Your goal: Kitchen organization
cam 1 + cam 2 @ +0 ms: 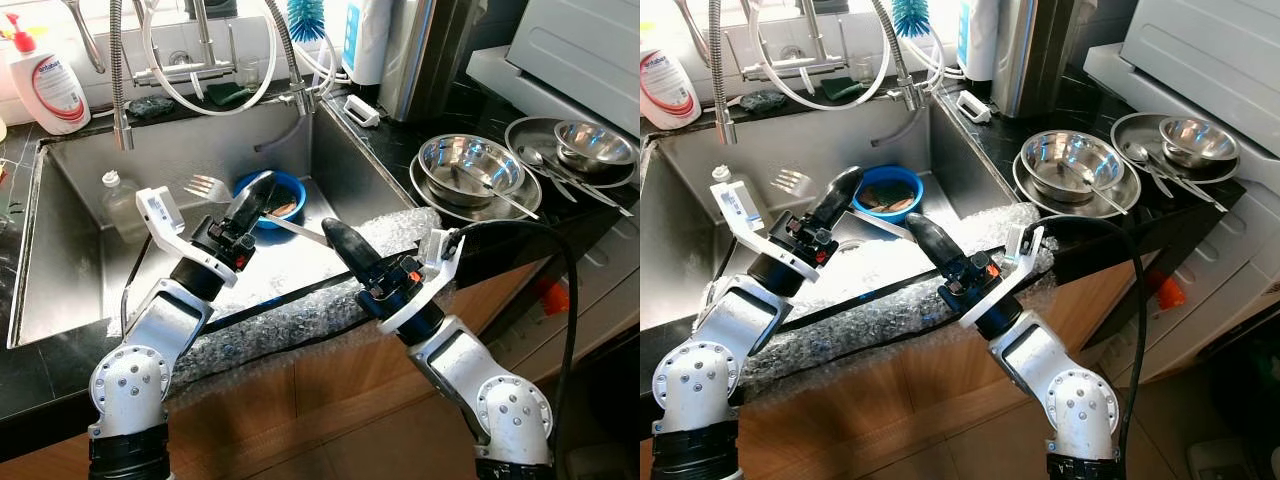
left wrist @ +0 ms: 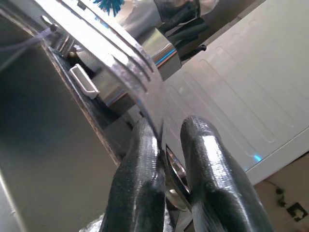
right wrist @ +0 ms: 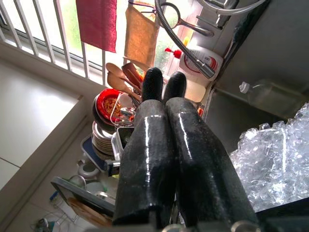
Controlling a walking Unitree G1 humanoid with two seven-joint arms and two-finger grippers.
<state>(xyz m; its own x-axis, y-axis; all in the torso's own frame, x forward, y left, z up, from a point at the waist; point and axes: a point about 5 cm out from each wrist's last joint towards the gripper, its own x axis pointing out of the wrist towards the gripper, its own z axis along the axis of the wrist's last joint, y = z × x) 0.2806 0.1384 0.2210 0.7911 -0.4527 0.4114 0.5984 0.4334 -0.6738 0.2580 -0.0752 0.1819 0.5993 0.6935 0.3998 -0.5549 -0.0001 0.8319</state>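
A: Left eye view first — where is the left gripper (image 1: 250, 203)?

B: Centre-left of the frame, raised over the sink (image 1: 70, 205). Its two black fingers are open around the handle of a fork (image 1: 208, 186); the tines stick out toward the upper left, and the handle runs back to the right past the fingers.

A: Does the wrist camera agree?

B: Yes. In the left wrist view the fingers (image 2: 140, 179) stand apart with a shiny metal strip between them.

A: And the right gripper (image 1: 338, 240)?

B: Middle of the frame, above the bubble wrap (image 1: 300, 315) draped along the sink's front edge. Its fingers are closed on the end of the fork's handle; the right wrist view shows the fingertips (image 3: 153, 79) close together.

A: What else sits in the basin?

B: A blue bowl (image 1: 285, 190) just behind the left gripper, and a clear plastic bottle (image 1: 118, 200) at centre-left.

A: The counter?

B: On the right, steel bowls (image 1: 470, 165) with spoons on plates. A white soap bottle (image 1: 45, 85) stands in the upper left corner.
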